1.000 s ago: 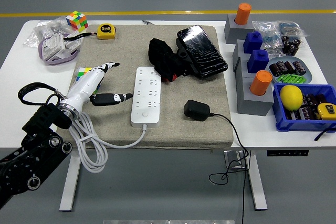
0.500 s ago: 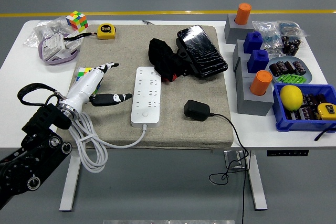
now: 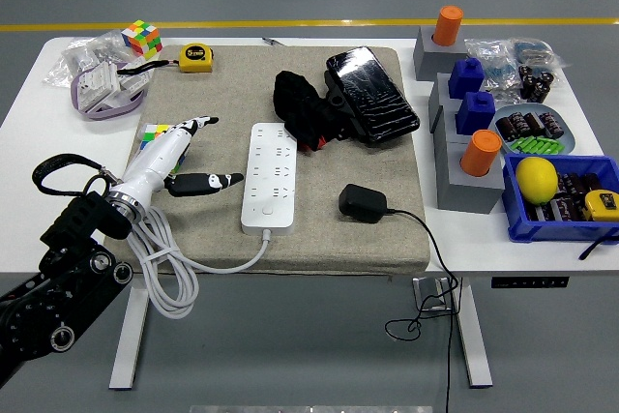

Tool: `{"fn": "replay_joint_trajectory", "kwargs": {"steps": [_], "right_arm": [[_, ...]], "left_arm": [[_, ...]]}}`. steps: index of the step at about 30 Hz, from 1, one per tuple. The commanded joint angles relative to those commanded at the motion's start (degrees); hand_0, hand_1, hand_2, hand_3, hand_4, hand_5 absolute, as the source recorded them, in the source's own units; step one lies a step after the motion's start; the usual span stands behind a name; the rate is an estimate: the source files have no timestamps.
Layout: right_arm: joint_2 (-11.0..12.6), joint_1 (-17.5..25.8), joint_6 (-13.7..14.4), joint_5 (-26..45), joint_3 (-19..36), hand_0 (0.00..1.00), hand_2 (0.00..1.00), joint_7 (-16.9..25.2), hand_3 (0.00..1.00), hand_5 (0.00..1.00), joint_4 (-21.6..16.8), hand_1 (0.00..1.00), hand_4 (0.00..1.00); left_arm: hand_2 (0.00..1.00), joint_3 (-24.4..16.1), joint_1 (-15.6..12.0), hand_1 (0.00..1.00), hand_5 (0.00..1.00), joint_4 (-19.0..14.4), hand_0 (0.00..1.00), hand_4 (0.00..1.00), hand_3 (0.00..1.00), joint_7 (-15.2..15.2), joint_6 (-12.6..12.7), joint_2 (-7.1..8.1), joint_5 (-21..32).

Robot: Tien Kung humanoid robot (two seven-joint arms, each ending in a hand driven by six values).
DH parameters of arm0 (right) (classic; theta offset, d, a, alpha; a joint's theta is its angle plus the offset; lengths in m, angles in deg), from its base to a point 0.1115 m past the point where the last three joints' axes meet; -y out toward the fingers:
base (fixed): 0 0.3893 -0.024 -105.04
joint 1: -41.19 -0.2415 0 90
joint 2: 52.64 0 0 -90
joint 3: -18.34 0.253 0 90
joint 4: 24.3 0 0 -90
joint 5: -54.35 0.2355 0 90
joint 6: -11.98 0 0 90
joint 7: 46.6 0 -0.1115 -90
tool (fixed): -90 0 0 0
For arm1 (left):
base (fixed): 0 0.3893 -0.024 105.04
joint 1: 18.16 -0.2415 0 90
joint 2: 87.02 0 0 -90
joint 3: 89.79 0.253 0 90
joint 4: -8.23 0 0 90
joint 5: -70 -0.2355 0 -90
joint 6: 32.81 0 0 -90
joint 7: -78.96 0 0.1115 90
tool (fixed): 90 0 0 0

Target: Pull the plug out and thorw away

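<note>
A white table [image 3: 484, 239] with a tan mat [image 3: 387, 171] fills the middle. Nothing has moved in the last moment. The black plug [image 3: 362, 203] already lies out beside the power strip [image 3: 271, 176]. The left hand [image 3: 179, 157], at lower left, stays spread and empty.

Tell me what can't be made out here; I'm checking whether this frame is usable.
Head view only:
- Right hand: out of frame.
- Adapter prongs: hidden beneath its body.
- Its cord's far end: lost below the table edge.
- Power strip switch state: too small.
- Black bundle: too dark to identify.
- Left hand: open, touching nothing.
</note>
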Motion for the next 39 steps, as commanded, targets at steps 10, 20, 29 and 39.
{"fn": "replay_joint_trajectory", "kwargs": {"steps": [10,20,29,39], "right_arm": [[0.0,-0.1,0.0,-0.2,0.2,0.568,0.670,-0.1,0.566,0.481,0.1,0.646,0.972],[0.0,0.0,0.0,0.0,0.1,0.568,0.670,0.0,0.566,0.482,0.0,0.646,0.972],[0.0,-0.1,0.0,-0.1,0.3,0.568,0.669,0.0,0.566,0.481,0.0,0.645,0.972],[-0.1,-0.1,0.0,0.1,0.1,0.568,0.670,0.0,0.566,0.483,0.0,0.645,0.973]], "left_arm": [[0.990,0.0,0.1,0.998,0.518,0.0,0.998,0.998,0.931,0.2,-0.2,0.02,-0.1],[0.990,0.0,0.0,0.998,0.518,0.0,0.998,0.998,0.929,0.2,-0.2,-0.03,-0.1],[0.990,0.0,0.1,0.998,0.518,0.0,0.998,0.998,0.929,0.3,-0.4,0.04,-0.1],[0.990,0.0,0.1,0.998,0.517,0.0,0.998,0.998,0.929,0.4,-0.5,0.08,-0.2]]}}
